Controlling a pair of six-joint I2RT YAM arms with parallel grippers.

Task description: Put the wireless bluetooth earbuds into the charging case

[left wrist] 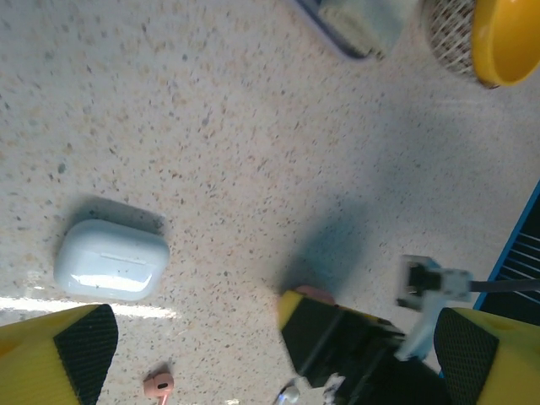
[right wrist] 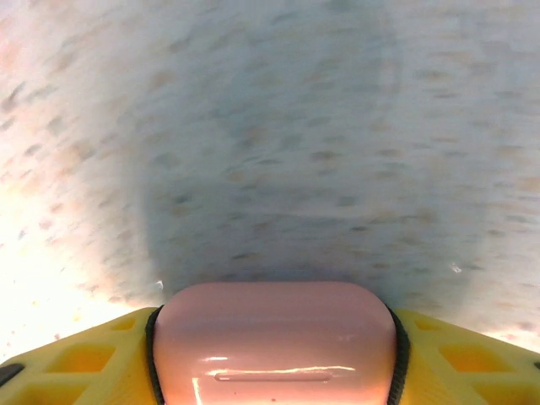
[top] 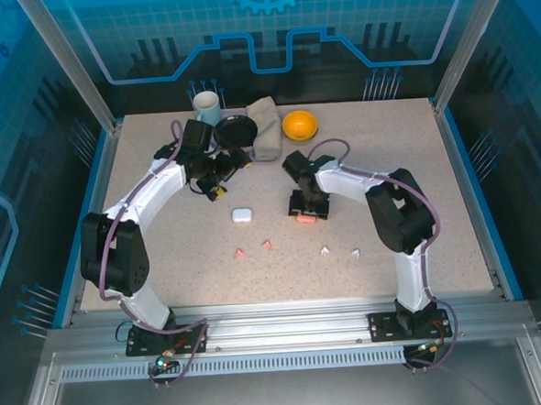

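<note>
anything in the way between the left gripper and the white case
Nothing visible. In the top view the left gripper hangs open just behind the white case, with only bare tabletop between them. The right gripper, shut on the pink case, sits off to one side, clear of that path.

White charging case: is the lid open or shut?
Shut. The white case lies flat, its lid seam a thin closed line, nothing of the inside exposed.

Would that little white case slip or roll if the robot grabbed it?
The white case looks glossy and rounded, so it might slip from the jaws. It lies on a flat side, so pushed it would probably slide, not roll.
</note>
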